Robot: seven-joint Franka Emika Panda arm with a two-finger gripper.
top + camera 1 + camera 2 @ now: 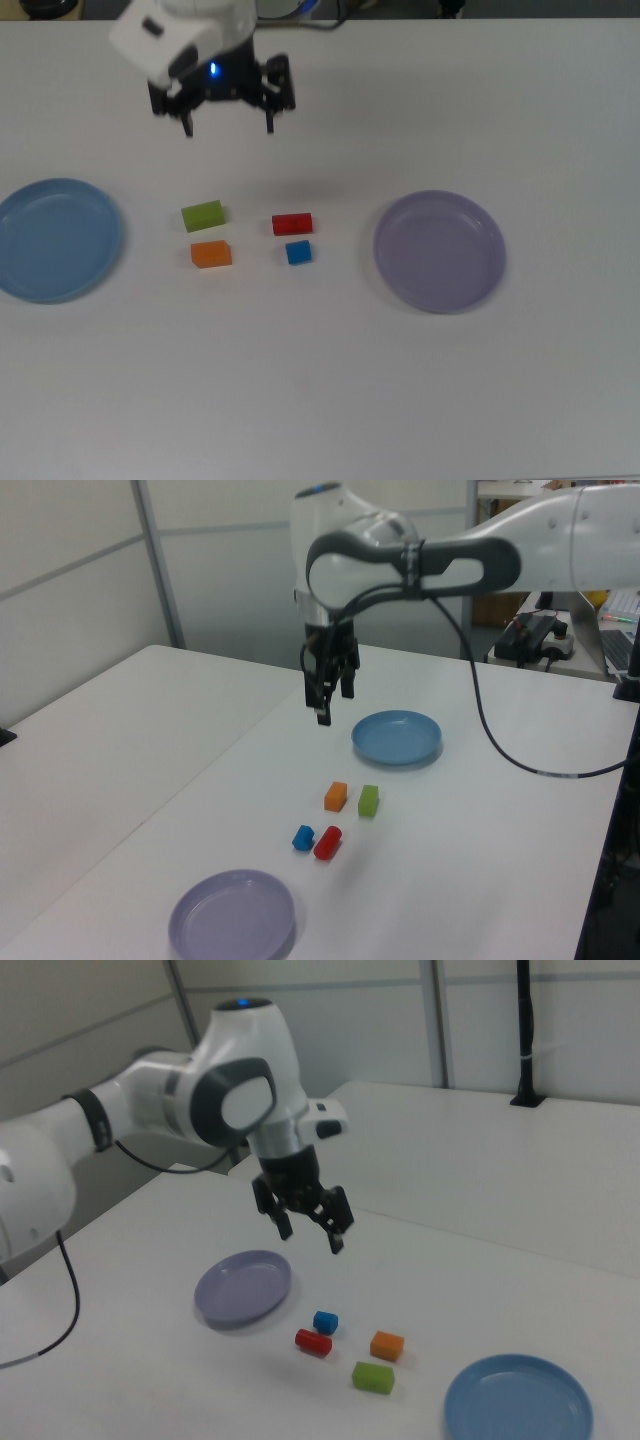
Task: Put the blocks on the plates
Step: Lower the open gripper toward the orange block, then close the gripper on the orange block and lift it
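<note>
Hand: the hand (228, 128) hangs in the air above the counter (330, 390), fingers spread wide, nothing between them.
Hand position: in the top view it sits above the blocks, nearest the green block, well apart from all four.
Green block: (203, 215) on the counter, just above the orange block in the top view.
Orange block: (211, 254) on the counter, close beside the green one, not touching.
Red block: (292, 224) on the counter, to the top view's right of the green block.
Blue cube: (298, 252) just below the red block in the top view.
Blue plate: (55, 240) bare, at the top view's left edge, apart from the blocks.
Purple plate: (440, 251) bare, at the top view's right of the blocks.
</note>
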